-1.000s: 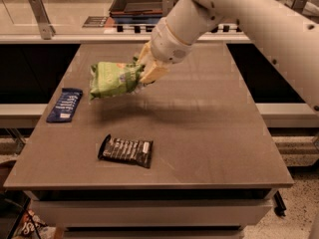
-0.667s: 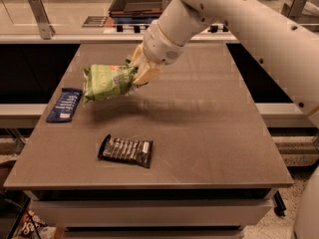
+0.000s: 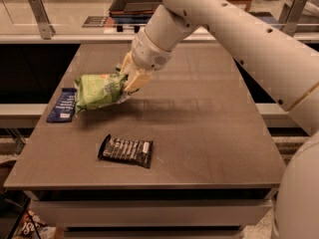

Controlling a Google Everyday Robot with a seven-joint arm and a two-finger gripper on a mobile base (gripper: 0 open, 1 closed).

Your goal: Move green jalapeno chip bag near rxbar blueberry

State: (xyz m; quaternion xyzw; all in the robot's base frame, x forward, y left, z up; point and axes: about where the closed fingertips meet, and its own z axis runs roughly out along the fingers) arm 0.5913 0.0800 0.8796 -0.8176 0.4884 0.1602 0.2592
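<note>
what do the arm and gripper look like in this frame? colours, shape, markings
Arm: thick, smooth white tubular shells, small dark dots along one link, a thin gold band near the right edge, a ringed collar at the wrist. No loose cables show. Gripper, at the right end of the green jalapeno chip bag: cream-tan fingers.

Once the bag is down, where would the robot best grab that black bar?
Probably from straight above, pinching the black bar across its short width at mid-length: it lies flat on the table, long and slim. The gripper now hangs above the table's left side, shut on the bag.
</note>
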